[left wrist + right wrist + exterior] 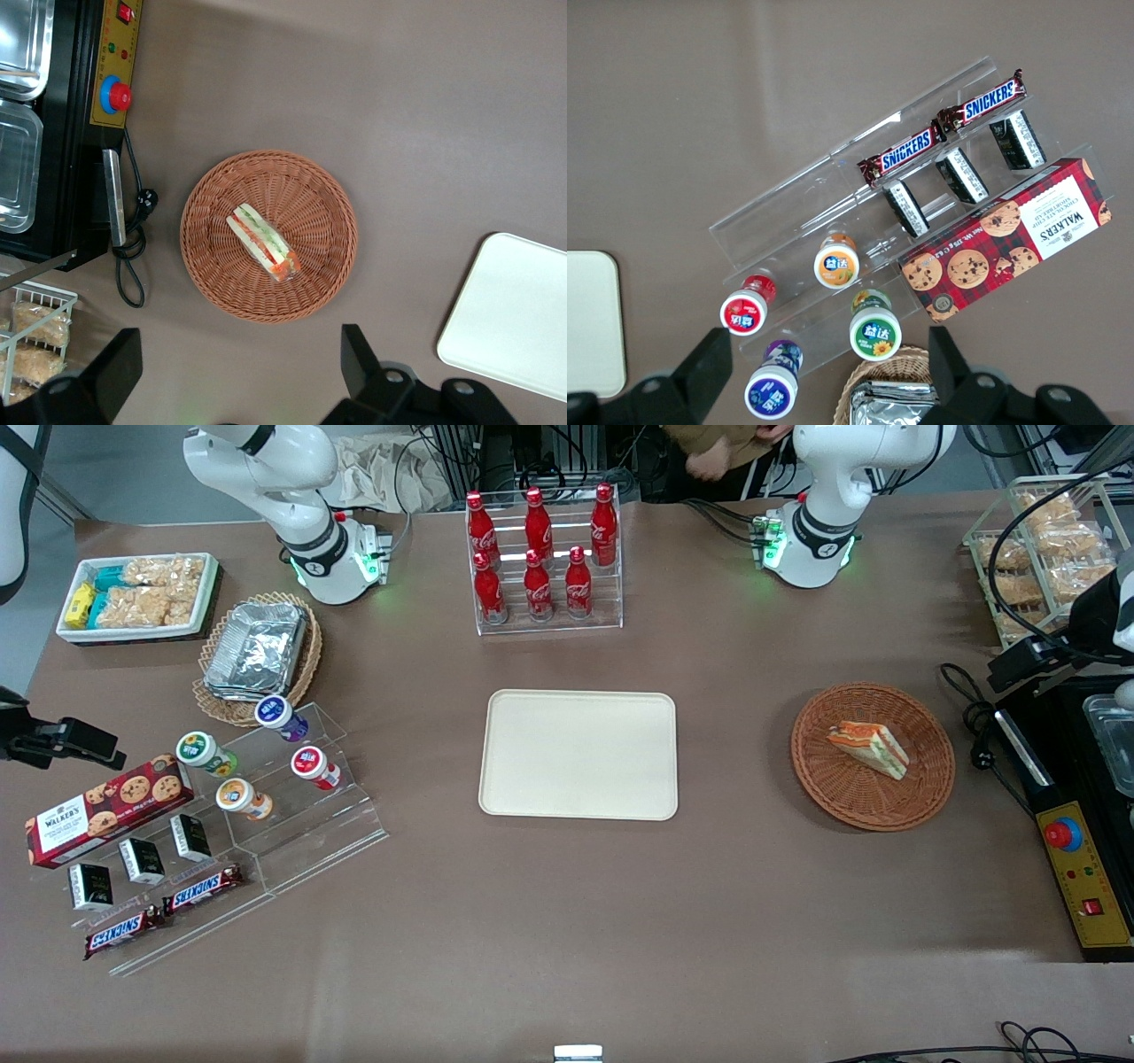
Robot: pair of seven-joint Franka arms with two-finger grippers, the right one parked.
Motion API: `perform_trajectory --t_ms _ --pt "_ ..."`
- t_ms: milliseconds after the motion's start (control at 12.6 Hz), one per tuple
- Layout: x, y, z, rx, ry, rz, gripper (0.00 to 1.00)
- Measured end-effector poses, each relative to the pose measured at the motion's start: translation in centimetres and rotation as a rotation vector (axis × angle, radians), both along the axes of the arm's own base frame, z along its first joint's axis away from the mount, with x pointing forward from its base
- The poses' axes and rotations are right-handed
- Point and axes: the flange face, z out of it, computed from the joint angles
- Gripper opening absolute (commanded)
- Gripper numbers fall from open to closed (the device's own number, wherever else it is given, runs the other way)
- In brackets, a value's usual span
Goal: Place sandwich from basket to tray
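Brown table; end effector spread above basket.

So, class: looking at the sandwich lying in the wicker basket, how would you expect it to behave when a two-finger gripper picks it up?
The sandwich shows soft-looking bread and layered filling, so it would probably squash under a firm pinch. Its layers might slide apart. Small beside the basket, it is likely light. The open gripper hangs above the basket's edge.
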Motion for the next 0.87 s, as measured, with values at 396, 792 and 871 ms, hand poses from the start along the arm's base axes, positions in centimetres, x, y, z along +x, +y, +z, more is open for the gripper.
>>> perform_trajectory --t_ms 396,792,871 --pt "-0.6 1.0 -0.8 -0.001 0.065 0.053 1.00" --pt "-2.8 7.1 -5.8 -0.063 0.022 0.346 1.00" --pt "-3.7 7.0 -7.6 -0.068 0.004 0.407 1.00"
